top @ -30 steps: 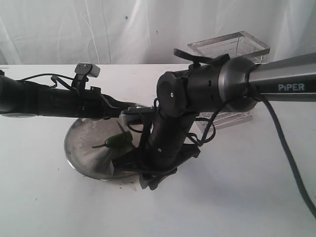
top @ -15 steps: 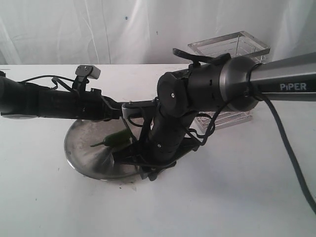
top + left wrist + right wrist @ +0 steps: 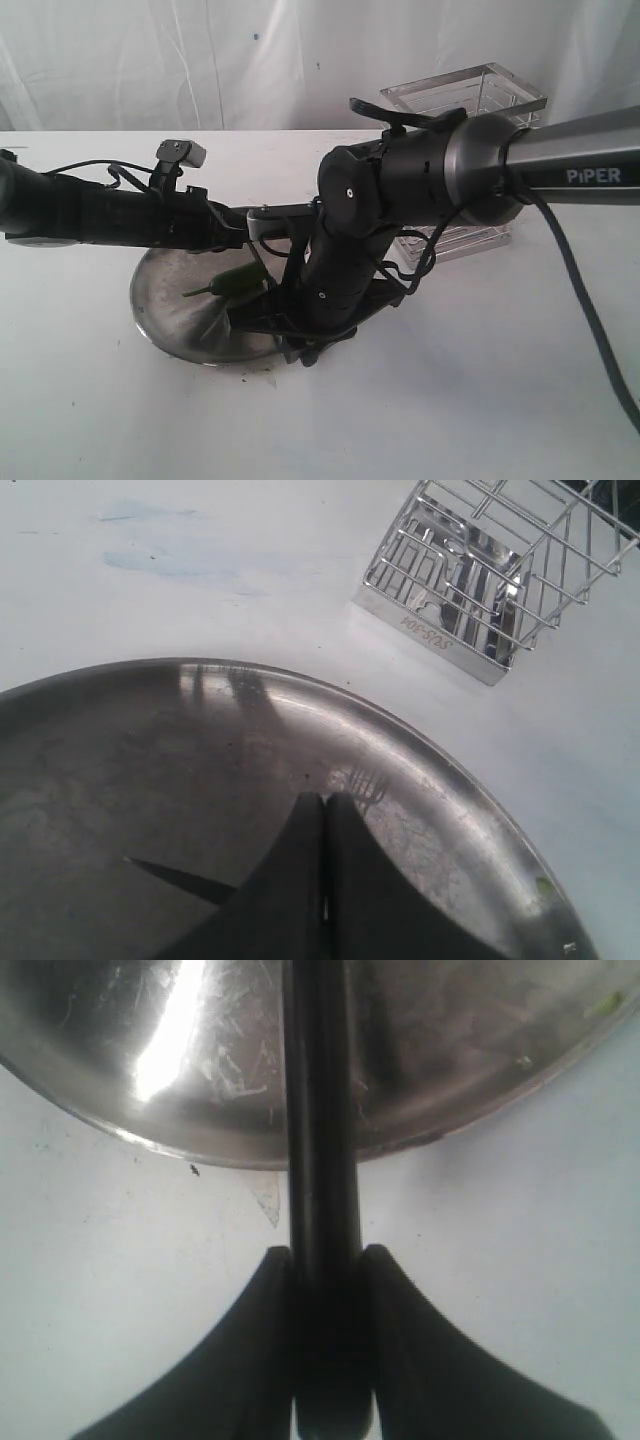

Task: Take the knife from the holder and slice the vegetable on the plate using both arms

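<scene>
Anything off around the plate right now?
Minor: green bits on the plate rim and a pale scrap on the table beside it, likely cutting debris. Left gripper is shut on nothing, not pinning the chilli.

table (image 3: pixel 470 400): white, plain top, spanning the whole scene
plate (image 3: pixel 158 312): round scuffed steel, lying flat, left of centre, near side
holder (image 3: pixel 468 88): shiny wire cage, standing upright, far right, apart from the plate
</scene>
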You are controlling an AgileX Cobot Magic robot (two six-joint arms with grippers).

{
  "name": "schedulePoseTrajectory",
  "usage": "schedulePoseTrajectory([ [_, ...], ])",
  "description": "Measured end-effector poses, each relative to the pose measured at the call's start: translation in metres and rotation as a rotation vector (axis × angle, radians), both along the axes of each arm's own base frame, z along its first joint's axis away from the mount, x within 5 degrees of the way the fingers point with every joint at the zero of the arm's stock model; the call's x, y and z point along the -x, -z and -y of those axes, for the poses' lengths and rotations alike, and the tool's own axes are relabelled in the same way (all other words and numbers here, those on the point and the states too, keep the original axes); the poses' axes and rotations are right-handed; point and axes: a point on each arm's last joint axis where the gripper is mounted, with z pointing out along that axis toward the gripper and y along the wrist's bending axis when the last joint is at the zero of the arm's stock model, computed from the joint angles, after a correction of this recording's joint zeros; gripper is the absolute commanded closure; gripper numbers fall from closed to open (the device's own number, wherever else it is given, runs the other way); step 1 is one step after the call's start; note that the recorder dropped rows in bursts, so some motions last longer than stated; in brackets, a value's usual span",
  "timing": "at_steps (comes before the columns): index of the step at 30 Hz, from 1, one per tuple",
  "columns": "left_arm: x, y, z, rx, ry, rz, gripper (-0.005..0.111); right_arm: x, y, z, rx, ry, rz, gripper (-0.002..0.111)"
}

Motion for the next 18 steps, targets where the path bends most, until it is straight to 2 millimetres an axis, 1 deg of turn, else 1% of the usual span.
schedulePoseTrajectory([
  [18,-0.0010,0.0014,-0.0015,-0.024,-0.012,0.004,0.107,0.0005,0.0000,-0.0003,-0.004,0.004,-0.007,0.108],
])
